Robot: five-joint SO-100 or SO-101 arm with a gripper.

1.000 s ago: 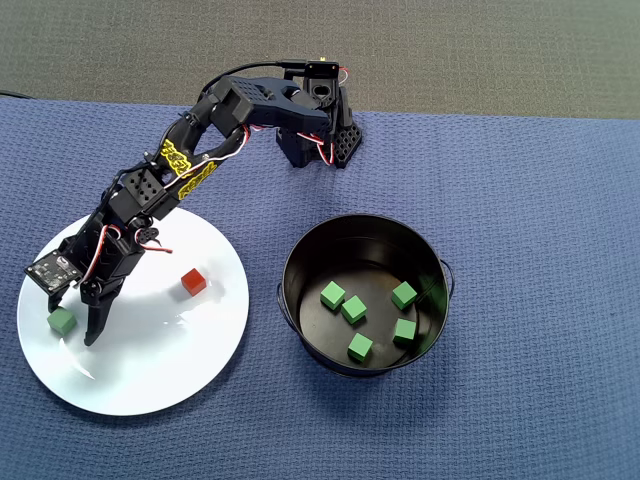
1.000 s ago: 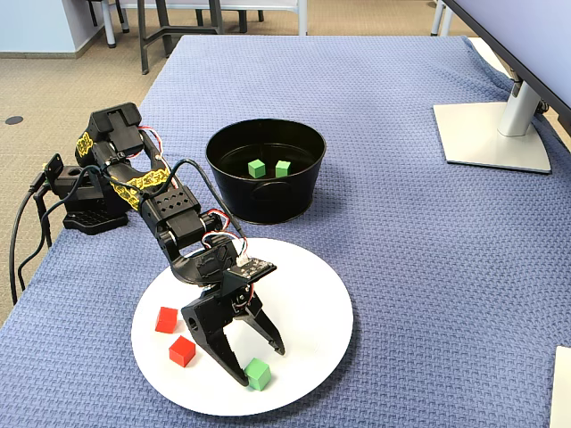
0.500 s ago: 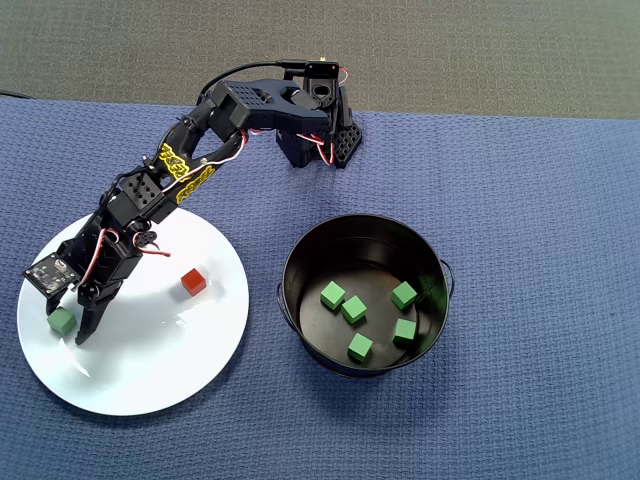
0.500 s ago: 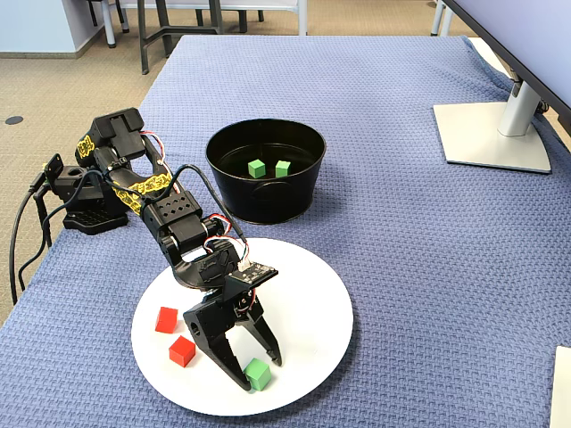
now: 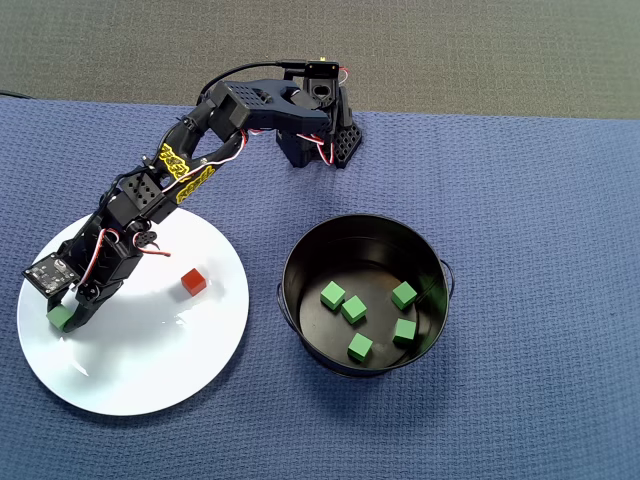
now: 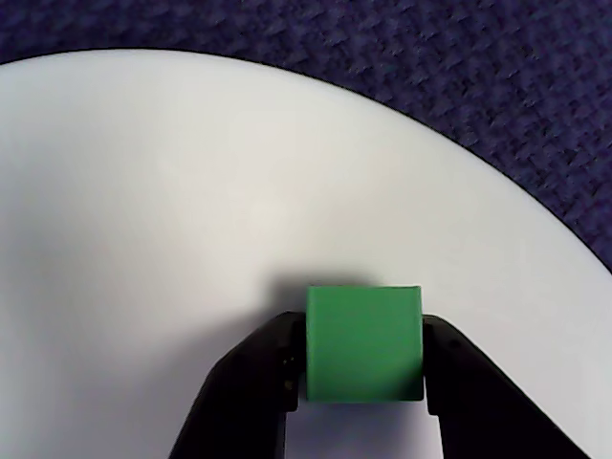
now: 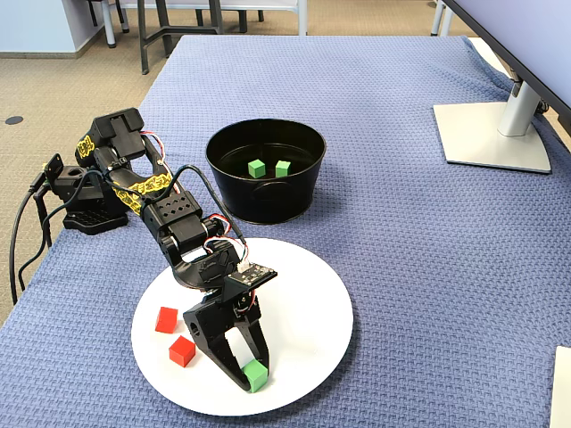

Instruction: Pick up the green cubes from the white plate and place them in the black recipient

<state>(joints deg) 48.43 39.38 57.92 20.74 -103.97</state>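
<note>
The gripper (image 6: 363,387) has been closed onto the last green cube (image 6: 363,342), low on the white plate (image 6: 143,239). Lifting toward the black recipient (image 5: 300,300) is judged next.

The surface (image 7: 401,107) is covered by a blue woven cloth (image 5: 540,200) (a waffle-like texture). Beyond it, grey-brown carpet (image 5: 450,50) is seen in the overhead view. In the fixed view, tan carpeted floor (image 7: 53,98), dark furniture legs (image 7: 152,31) and a silver monitor stand (image 7: 495,134) are shown under even light.

Blue cloth (image 5: 520,200): plate (image 5: 150,385), pot (image 5: 300,262).
</note>
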